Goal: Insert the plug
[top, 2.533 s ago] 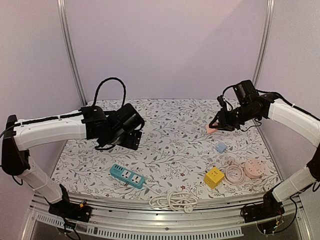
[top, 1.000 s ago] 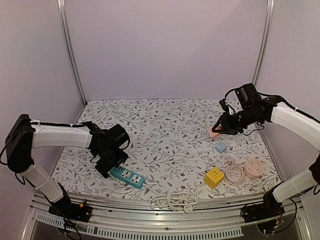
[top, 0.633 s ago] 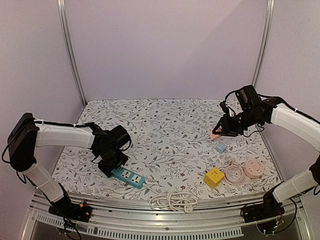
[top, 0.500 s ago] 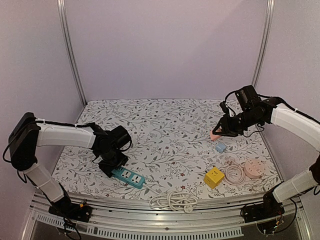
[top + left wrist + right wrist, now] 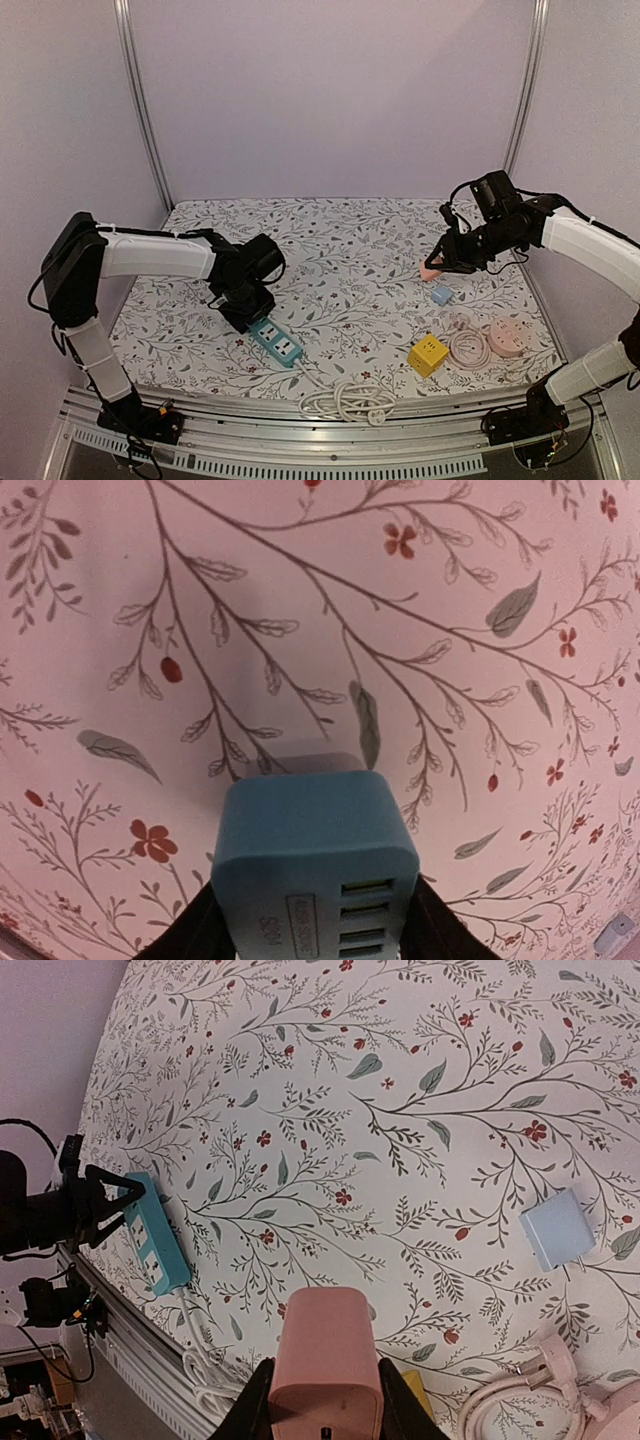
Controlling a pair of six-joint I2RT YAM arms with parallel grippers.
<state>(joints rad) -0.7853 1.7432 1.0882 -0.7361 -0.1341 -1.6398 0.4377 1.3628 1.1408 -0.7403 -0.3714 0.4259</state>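
Two arms, two jobs on that flower-print tablecloth [image 5: 350, 250], and I'd say you're at the line-up stage: nothing is plugged in yet.

Your left gripper [image 5: 246, 312] sits low at the near left. Its jaws look clamped on one end of the long teal plastic power strip [image 5: 278, 342], which lies flat on the cloth. The wrist view shows a dark finger [image 5: 200, 935] tight against each side of it.

Your right gripper [image 5: 437, 265] hangs over the far right of the table, well apart from the strip. Its jaws are clenched on the boxy pink plastic plug [image 5: 325, 1365], held up off the cloth.

Next move, as I read it: carry the plug across, aim its prongs at one of the strip's top sockets, and hold the strip firm so it doesn't skid when you push. The prongs aren't visible, so check orientation first.

Writing: one small label [image 5: 306, 926] on the strip's end face beside the slim slots, too blurry to read. No brand I can make out.
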